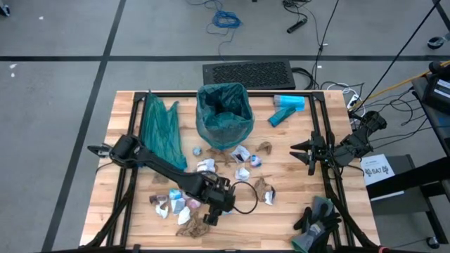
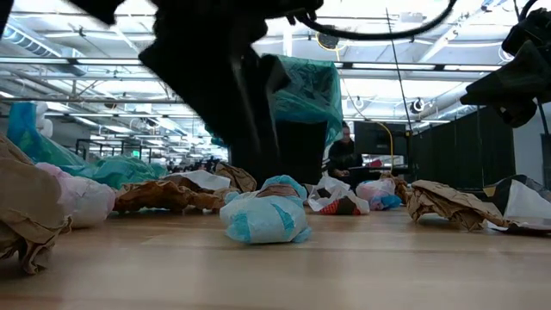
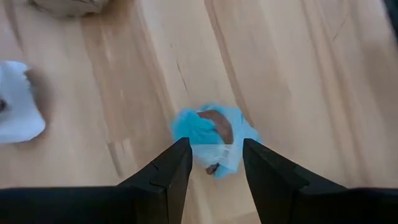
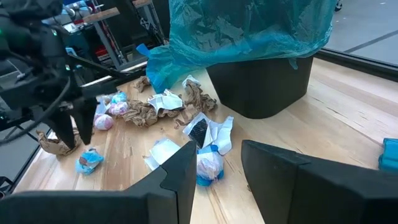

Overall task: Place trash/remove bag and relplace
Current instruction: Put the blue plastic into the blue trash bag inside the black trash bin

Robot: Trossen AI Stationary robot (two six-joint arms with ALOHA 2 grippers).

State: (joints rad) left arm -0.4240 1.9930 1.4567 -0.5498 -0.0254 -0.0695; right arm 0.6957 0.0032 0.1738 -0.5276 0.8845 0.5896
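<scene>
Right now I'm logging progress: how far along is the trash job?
Early. Done: the black bin wears a teal liner. In hand: the left gripper, open, hovers over a light-blue crumpled wrapper, not gripped. Left: scattered paper scraps, then swapping in the spare teal bag. The right gripper waits aside.

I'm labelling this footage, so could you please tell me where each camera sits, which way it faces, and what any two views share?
High: overhead, straight down on the table; both arms show.
Low: table-top height, facing the room; left arm hangs over the light-blue scrap.
Left wrist: on the left arm, looking down; left gripper open over that scrap.
Right wrist: facing the bin; right gripper open.
Shared: the scrap, low and left wrist.
</scene>
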